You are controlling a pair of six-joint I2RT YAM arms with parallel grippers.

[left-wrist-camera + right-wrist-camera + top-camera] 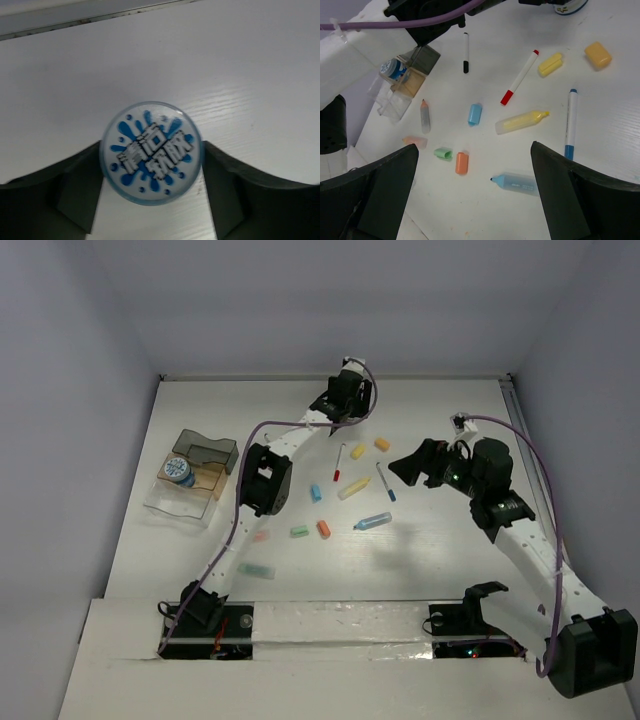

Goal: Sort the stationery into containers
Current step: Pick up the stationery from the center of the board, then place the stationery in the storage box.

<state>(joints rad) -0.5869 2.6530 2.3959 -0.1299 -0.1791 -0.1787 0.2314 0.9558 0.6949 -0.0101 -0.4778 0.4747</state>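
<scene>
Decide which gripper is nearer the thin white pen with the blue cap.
Right. The right gripper hovers open just beside the thin white pen with the blue cap. The left gripper sits near the far edge of the white table, fingers closed on a round blue-white pot.

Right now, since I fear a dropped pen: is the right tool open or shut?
Open. The right tool shows both fingers spread wide, gripping nothing.
</scene>
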